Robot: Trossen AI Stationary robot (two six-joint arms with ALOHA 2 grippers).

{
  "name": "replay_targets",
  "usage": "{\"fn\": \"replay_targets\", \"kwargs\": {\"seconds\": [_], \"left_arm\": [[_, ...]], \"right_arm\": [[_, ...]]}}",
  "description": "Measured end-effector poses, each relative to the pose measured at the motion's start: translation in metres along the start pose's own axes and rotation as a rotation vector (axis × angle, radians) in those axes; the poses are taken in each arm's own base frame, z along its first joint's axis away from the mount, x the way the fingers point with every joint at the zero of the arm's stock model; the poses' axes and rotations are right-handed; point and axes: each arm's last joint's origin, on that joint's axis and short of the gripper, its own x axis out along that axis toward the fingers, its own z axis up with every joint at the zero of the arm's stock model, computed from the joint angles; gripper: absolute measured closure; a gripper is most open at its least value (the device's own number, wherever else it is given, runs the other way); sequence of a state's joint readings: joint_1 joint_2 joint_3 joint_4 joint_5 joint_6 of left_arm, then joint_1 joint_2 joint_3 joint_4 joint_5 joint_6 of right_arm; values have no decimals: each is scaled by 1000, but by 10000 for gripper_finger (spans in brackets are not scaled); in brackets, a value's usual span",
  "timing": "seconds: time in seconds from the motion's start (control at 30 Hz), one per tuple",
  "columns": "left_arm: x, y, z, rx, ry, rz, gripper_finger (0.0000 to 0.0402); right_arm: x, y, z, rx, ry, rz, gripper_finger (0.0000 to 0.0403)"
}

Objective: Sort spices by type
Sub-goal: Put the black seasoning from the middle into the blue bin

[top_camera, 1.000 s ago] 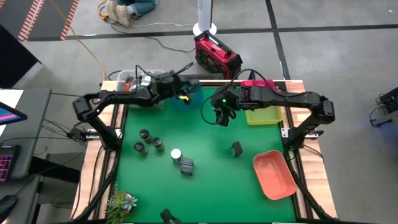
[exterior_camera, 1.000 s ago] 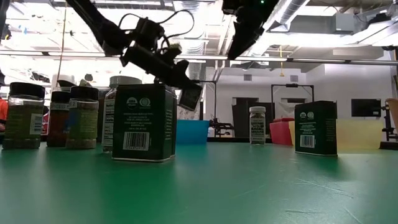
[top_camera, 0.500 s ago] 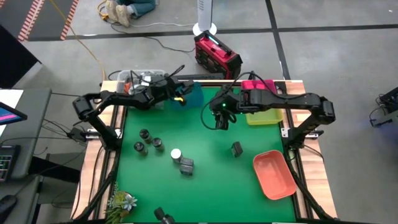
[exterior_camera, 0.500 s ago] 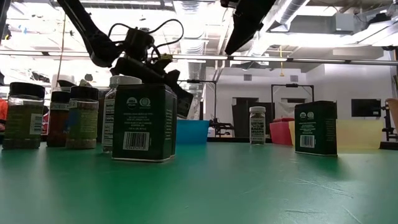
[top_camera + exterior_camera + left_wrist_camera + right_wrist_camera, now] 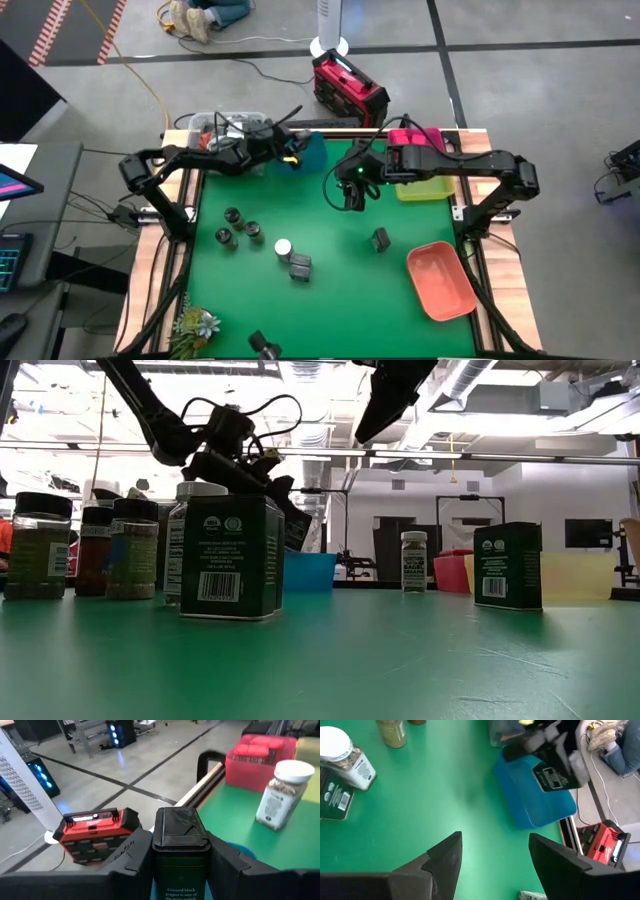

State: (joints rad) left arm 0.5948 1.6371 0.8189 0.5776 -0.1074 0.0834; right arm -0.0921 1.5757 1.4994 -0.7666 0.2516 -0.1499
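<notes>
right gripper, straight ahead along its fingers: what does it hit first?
Probably bare green table mat. The right gripper hangs open and empty, pointing down at open mat short of the blue plastic tray, where the left gripper holds a dark green rectangular tin. Depth is unclear.

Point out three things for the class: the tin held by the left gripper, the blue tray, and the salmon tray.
Dark tin (image 5: pixel 180 837): left wrist view, on its black lid.
Blue tray (image 5: pixel 540 802): right wrist view, on its side wall.
Salmon tray (image 5: pixel 441 281): high view, on its bare floor.
</notes>
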Motion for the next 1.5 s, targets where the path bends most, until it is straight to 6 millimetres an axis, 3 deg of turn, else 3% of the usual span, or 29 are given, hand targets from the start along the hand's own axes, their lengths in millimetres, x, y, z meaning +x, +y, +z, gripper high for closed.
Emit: {"fn": "replay_targets", "kwargs": {"seconds": [0.27,0.53,0.9,1.33,1.5], "left_arm": [[4,-3,1,-29,-51,-11,270],[35,-10,-25,20,15,7,270],[46,-15,-47,34,49,20,263],[43,-14,-45,49,83,60,244],[38,-12,-35,48,69,63,243]], "right_arm": [[0,0,1,-6,-8,18,143],[0,1,1,-8,-13,21,143],[-1,5,2,-20,-17,28,143],[-1,5,1,13,-5,30,143],[-1,5,1,18,-4,30,143]]}}
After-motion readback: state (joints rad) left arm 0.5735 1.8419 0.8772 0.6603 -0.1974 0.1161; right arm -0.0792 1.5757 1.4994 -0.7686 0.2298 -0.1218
